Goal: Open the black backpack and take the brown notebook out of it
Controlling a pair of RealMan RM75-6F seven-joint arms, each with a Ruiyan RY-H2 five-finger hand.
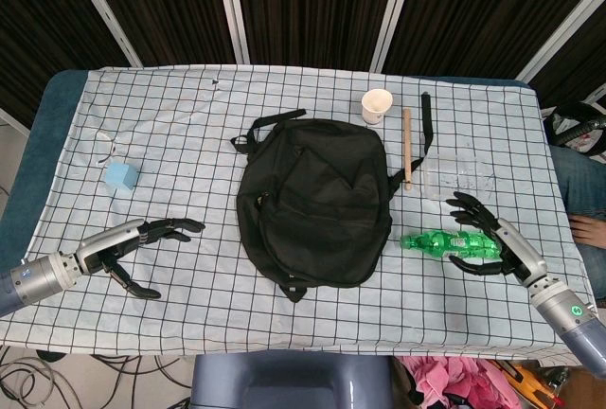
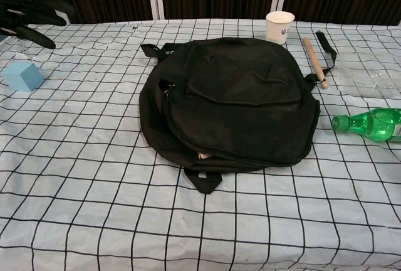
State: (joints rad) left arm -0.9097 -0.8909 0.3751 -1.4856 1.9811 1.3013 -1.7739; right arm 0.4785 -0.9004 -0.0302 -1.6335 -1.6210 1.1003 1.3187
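Observation:
The black backpack [image 1: 317, 199] lies flat in the middle of the checked cloth, front side up. In the chest view the backpack [image 2: 232, 101] has a small gap in its lower zip where something pale brown [image 2: 202, 155] peeks out. The notebook itself is hidden. My left hand [image 1: 142, 243] hovers over the cloth left of the bag, fingers spread, holding nothing; its fingertips [image 2: 31, 7] show at the chest view's top left. My right hand [image 1: 483, 239] sits right of the bag, fingers spread in the air well above a green bottle [image 1: 437, 242], without a clear grip.
A white paper cup [image 1: 377, 106], a wooden stick [image 1: 407, 149] and a clear plastic box [image 1: 459, 179] lie behind and right of the bag. A light blue cube [image 1: 121, 176] and a wire loop [image 1: 104, 144] sit at the left. The table edge runs close in front.

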